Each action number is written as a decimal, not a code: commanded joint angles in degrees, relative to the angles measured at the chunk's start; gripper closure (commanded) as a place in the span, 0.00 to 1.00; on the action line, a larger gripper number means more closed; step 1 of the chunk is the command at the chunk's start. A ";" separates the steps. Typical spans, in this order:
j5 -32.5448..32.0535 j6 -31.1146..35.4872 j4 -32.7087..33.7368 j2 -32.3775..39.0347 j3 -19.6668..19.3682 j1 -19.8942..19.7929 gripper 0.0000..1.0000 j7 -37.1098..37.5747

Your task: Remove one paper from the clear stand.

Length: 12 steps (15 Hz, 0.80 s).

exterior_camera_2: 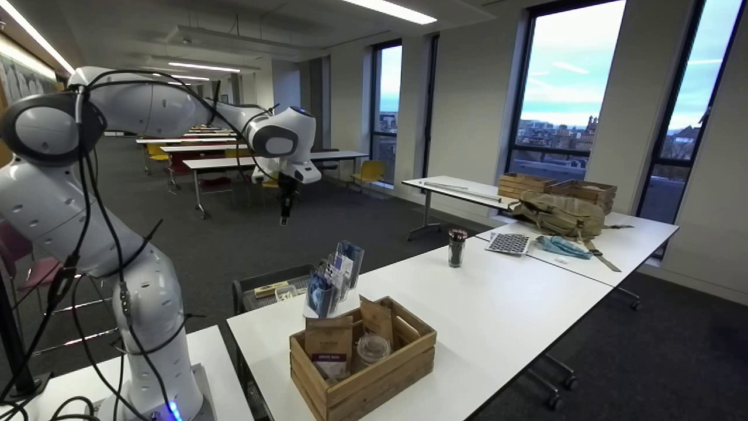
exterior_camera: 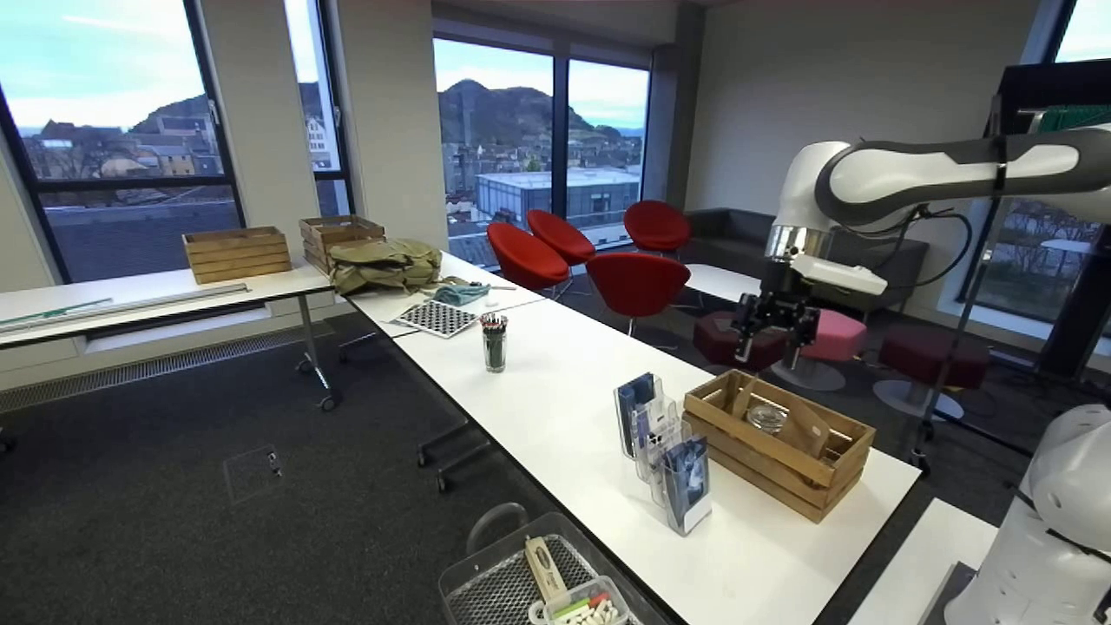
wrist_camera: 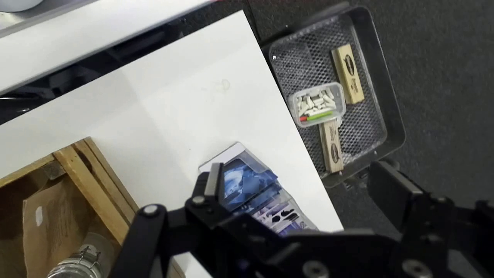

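The tool [exterior_camera: 768,356] hung well above the desk [exterior_camera: 573,391], open, with nothing between its fingers [wrist_camera: 211,180]. In an exterior view the stand [exterior_camera: 655,460] was right of centre, beside the crate [exterior_camera: 751,460], with a blue and white paper [exterior_camera: 687,473] standing at its front, not yet touched. In the wrist view the stand ran down to the right while the fingers faced each other across the frame, so a good pinch probably called for a turn of the tool, to set 1 finger on each face of the paper. The stand also lay closer to the finger at the left of the frame; centring before coming down seemed wise. Narrowing the gap first would likely have spared the crate. Gripping only the top edge and lifting slowly, in line with the paper's lean, looked best; the stand could have slid or tipped.
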 commanded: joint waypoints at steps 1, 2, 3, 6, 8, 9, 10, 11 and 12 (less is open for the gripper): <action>1.98 5.82 1.79 4.48 0.18 -2.02 0.00 7.48; 3.20 7.58 1.48 4.96 -0.34 -1.77 0.00 8.97; 5.63 7.37 0.91 4.52 -1.40 -1.08 0.00 9.73; 3.91 6.73 0.64 4.92 -1.31 -0.82 0.00 8.15; 4.18 6.73 0.64 4.89 -1.45 -0.84 0.00 8.40; 4.20 6.73 0.64 4.87 -1.45 -0.84 0.00 8.48; 4.20 6.73 0.64 4.87 -1.45 -0.84 0.00 8.53; 4.24 6.15 1.13 5.89 -1.49 -1.07 0.00 9.58; 2.99 7.71 1.18 7.12 -0.85 -2.09 0.00 11.99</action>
